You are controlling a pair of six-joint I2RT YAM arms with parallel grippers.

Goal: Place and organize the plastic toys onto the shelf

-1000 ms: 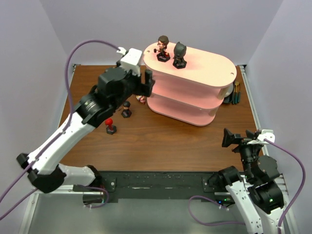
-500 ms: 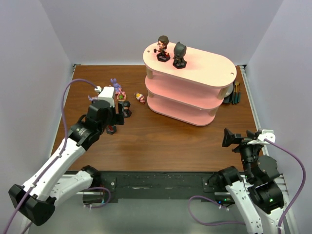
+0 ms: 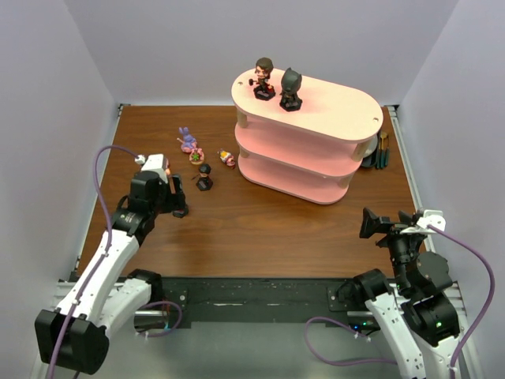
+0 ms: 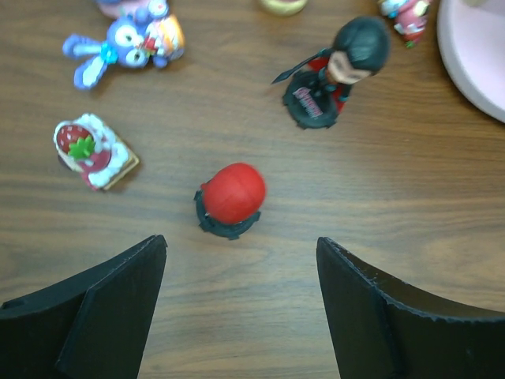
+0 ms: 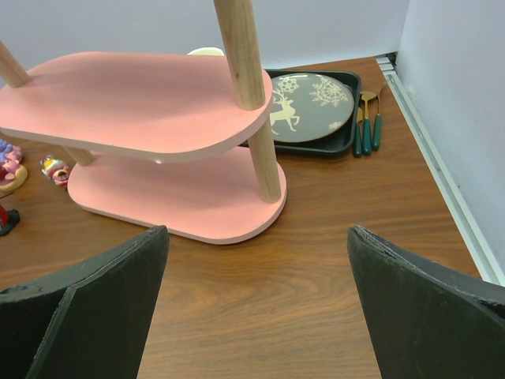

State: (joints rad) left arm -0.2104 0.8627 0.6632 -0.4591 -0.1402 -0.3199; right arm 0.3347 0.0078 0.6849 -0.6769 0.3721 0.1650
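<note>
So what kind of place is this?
Probably a robot lab test cell, not a home: plain pale walls box in a wooden table, a black mounting rail runs along its near edge, and the shelf and toys look staged.

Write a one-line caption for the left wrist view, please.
Open left hand faces the red-masked figurine; black-haired figurine and purple-blue creature beyond, on wooden table.

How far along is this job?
Done: the brown-haired figurine and black-masked figurine stand atop the pink three-tier oval shelf. In hand: nothing; the open left gripper is aimed at the red-masked figurine. Left: that one, the black-haired figurine and small toys on the wooden table.
</note>
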